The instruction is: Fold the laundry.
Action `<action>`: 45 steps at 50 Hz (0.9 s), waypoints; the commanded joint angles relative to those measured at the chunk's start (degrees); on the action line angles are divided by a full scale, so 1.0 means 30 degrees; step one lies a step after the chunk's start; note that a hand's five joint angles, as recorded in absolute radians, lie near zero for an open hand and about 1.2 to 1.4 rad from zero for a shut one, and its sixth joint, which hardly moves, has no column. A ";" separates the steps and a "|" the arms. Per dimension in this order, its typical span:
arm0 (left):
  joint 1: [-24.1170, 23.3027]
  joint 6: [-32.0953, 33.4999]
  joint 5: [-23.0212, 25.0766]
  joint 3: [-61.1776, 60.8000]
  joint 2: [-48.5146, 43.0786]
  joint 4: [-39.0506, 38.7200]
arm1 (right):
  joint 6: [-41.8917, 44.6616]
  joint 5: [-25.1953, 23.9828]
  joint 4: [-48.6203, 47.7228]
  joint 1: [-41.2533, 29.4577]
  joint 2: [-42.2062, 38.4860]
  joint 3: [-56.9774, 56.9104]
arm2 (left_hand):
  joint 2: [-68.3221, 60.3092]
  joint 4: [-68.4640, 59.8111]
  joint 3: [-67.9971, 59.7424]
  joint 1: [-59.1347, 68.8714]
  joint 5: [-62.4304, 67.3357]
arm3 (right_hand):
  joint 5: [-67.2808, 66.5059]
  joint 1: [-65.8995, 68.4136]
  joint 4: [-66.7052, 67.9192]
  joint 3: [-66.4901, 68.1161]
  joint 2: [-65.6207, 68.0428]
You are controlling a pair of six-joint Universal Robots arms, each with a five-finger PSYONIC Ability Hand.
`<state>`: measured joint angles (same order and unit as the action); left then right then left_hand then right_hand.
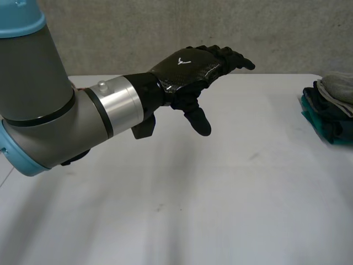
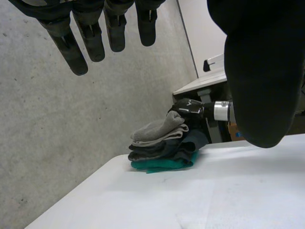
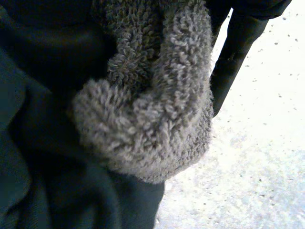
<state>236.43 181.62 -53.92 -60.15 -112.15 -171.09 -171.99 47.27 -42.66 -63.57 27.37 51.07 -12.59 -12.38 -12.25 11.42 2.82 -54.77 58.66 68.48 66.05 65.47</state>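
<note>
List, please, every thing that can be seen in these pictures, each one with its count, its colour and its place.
grey towel: one, grey, on top of the stack at the table's right edge
dark cloths: count unclear, dark grey to dark blue, folded in the stack under the towel
teal cloth: one, teal, at the bottom of the stack
table: one, white, under the stack
wall: one, grey concrete, behind the table
second table: one, pale, beyond the stack
left arm: one, grey with a light-blue cap, reaching over the table
left hand: one, black, open, above the bare table, apart from the stack
right hand: one, black, at the stack, just behind the towel
</note>
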 commanded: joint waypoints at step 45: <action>0.9692 0.9619 -0.8014 -0.0782 -0.4477 -0.5753 | 0.6293 0.4663 0.0862 -0.9336 1.7568 1.8947 | 0.0793 0.0723 0.0677 -0.0401 -0.0868 | 1.8256 -1.6221 -1.9495 -1.8683 -1.8489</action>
<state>256.79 198.16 -78.33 -64.91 -113.42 -184.60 -158.21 61.79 -38.86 -84.53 79.84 96.79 -12.07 -11.83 -12.23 11.40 2.74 -2.57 13.31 12.21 12.18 12.33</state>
